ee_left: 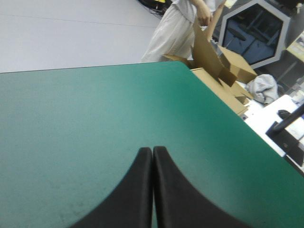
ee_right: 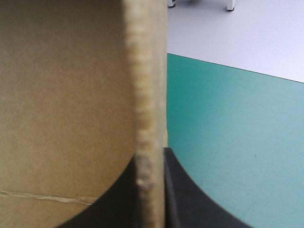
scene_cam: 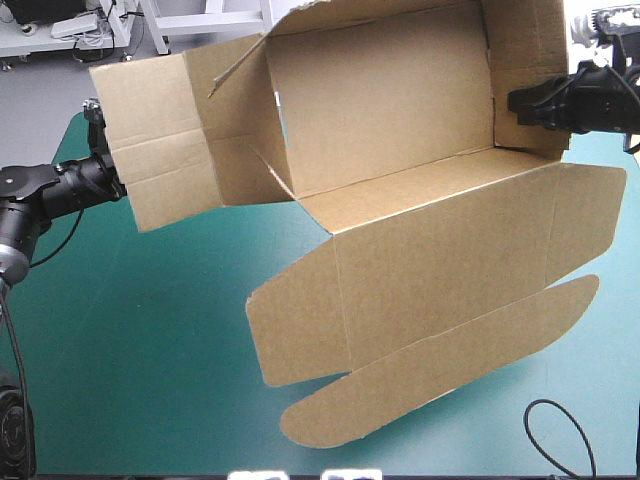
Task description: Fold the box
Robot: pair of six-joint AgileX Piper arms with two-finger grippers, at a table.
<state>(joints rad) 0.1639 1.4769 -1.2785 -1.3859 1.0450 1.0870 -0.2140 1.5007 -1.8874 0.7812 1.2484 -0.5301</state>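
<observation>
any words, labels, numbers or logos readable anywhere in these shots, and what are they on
None can be read. The box shows plain brown board on every panel and flap in view, with only creases and cut edges, no print, label or sticker. The teal-green cover carries no markings either.
</observation>
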